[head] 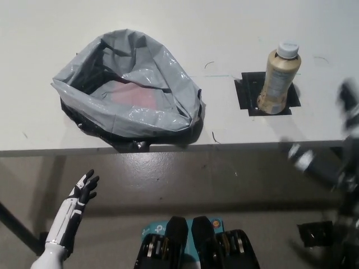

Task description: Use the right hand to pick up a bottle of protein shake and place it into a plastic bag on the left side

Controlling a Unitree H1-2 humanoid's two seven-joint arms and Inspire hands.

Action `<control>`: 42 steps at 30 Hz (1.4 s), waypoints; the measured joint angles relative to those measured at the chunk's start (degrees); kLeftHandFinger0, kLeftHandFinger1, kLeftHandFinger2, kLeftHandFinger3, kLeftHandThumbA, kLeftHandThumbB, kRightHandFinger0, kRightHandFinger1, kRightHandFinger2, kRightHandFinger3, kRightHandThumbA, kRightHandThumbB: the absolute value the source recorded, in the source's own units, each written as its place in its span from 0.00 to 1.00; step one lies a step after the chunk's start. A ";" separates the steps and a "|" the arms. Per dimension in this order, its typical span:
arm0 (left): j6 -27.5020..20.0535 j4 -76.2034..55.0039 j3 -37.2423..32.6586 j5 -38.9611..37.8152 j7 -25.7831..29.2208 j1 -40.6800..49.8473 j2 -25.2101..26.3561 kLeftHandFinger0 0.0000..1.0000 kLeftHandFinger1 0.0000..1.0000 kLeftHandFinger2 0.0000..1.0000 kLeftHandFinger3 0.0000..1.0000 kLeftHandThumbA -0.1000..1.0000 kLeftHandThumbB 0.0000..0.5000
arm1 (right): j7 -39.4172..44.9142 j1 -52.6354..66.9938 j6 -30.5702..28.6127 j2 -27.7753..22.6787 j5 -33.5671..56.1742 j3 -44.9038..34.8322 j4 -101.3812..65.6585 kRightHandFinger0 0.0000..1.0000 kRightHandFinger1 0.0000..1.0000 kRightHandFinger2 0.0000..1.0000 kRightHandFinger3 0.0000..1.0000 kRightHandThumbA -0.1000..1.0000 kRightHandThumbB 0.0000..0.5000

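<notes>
Beige protein shake bottle [278, 78] stands upright on a black square, far right on the tabletop [168, 33]; the open bag [132, 92] waits left. Right hand [348, 112] is blurred, fingers unreadable; left hand [76, 210] rests low, fingers apart.

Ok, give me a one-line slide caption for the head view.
Protein shake bottle upright on table, grey plastic bag open; right hand blurred beside bottle, left hand open below.

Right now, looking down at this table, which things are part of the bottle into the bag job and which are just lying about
Part of the job:
protein shake bottle, upright on the table
grey plastic bag, open
right hand, blurred
left hand, resting low

Just there:
black square under the bottle
white table
</notes>
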 measured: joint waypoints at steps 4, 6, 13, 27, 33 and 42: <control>-0.65 -0.11 0.00 -0.04 -0.38 0.26 -0.03 1.00 1.00 1.00 1.00 1.00 0.30 | -0.86 -6.20 0.45 -1.19 0.33 -2.19 2.94 1.00 1.00 1.00 1.00 1.00 0.78; -0.78 -0.12 0.00 -0.08 -0.55 0.52 -0.02 1.00 1.00 1.00 1.00 1.00 0.33 | -1.10 -8.22 0.72 -1.45 0.76 -2.82 6.05 1.00 1.00 1.00 1.00 1.00 0.83; -1.02 -0.21 0.02 -0.42 -0.90 1.43 -0.12 1.00 1.00 1.00 1.00 1.00 0.31 | -1.14 -16.24 2.43 -2.59 5.57 -5.68 19.64 1.00 1.00 1.00 1.00 1.00 0.83; -1.41 -0.21 0.02 -0.99 -1.51 1.71 -0.15 1.00 1.00 1.00 1.00 1.00 0.32 | 3.35 -30.04 7.40 -5.00 14.58 -6.59 47.26 1.00 1.00 1.00 1.00 1.00 0.89; -1.41 -0.21 0.02 -1.04 -1.53 1.55 -0.14 1.00 1.00 1.00 1.00 1.00 0.33 | 6.10 -30.94 7.53 -4.65 17.74 -6.54 49.29 1.00 1.00 1.00 1.00 1.00 0.81; -1.41 -0.21 0.03 -2.07 -1.87 1.01 -0.13 1.00 1.00 1.00 1.00 1.00 0.33 | 10.41 -30.82 7.55 -4.15 20.54 -5.51 51.05 1.00 1.00 1.00 1.00 1.00 0.85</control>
